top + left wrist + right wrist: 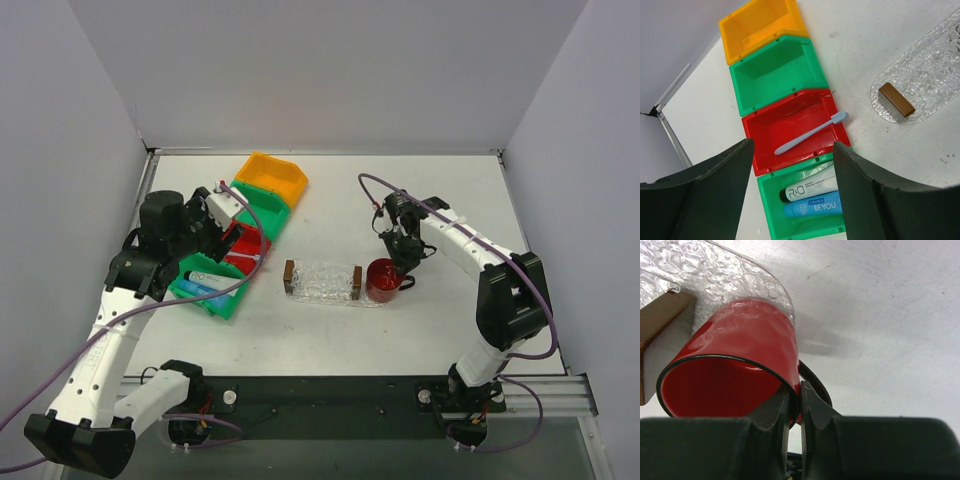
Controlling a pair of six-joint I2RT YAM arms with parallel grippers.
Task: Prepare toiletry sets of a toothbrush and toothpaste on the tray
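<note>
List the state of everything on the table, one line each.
Toothbrush, lying loose in the red bin.
White toothpaste tube, capped, lying in the near green bin.
Blue toothpaste tube, lying beside it.
Orange bin, empty.
Far green bin, empty.
Red mug, on the clear tray's end.
Right claw, shut on the red mug's rim.
Left claw, open above the bins.

**Left wrist view.** The tray [935,65] runs off the right edge, with only one end showing. In the green bin [770,215] left of the tray, the pale toothpaste tube [810,186] and the blue toothpaste tube [812,206] have their far ends hidden behind a finger [865,200] of the left pincer [792,145]. The lower edge crops this bin.

**Right wrist view.** At the tray's end, the right pincer [799,390] hides the near rim of the red cup [740,355]. The left edge crops a brown block [660,320] on the tray.
</note>
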